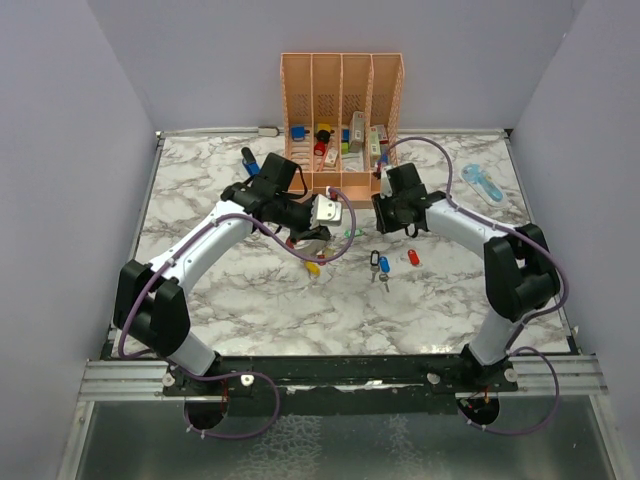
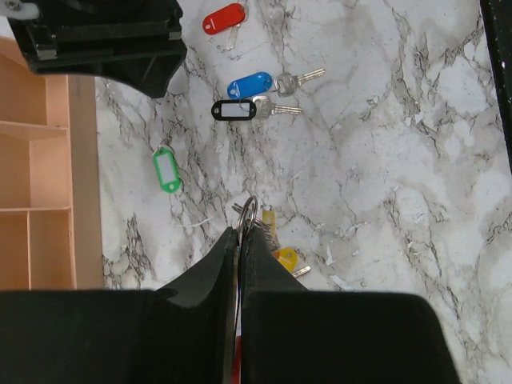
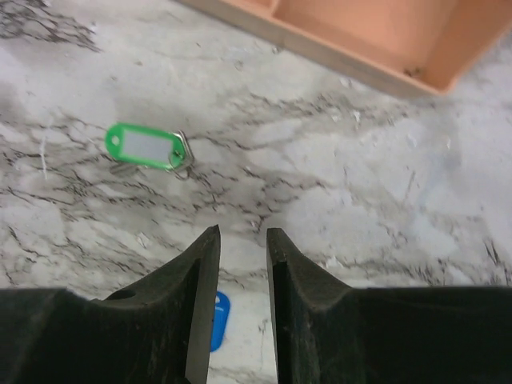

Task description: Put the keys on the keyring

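The green key (image 3: 144, 148) and the black key (image 2: 238, 110) each have a plastic head with a paper window, and both windows show plain white. The counter (image 1: 200, 290) is white marble with grey veins, closed in by pale lilac walls (image 1: 60, 150). A peach organizer (image 1: 342, 90) with four slots stands at the middle of the far edge. A dark blue pen-like tool (image 1: 250, 160) lies just left of it, and a light blue object (image 1: 483, 183) lies toward the far right corner.

The keyring (image 2: 248, 214) shows as a thin metal loop poking out of the left gripper (image 2: 240, 236), whose jaws are pressed together on it above the middle of the counter. A sliver of red shows lower in the same grip. The yellow key (image 2: 284, 258) sits right by the loop; whether it hangs from it cannot be told.

The blue key (image 2: 250, 85) and the black key lie side by side near the middle of the counter, their silver blades pointing the same way. The red key (image 2: 224, 18) is just beside them toward the right edge. The green key lies alone between them and the organizer. The right gripper (image 3: 242, 234) hovers near it, jaws a narrow gap apart with nothing between them.
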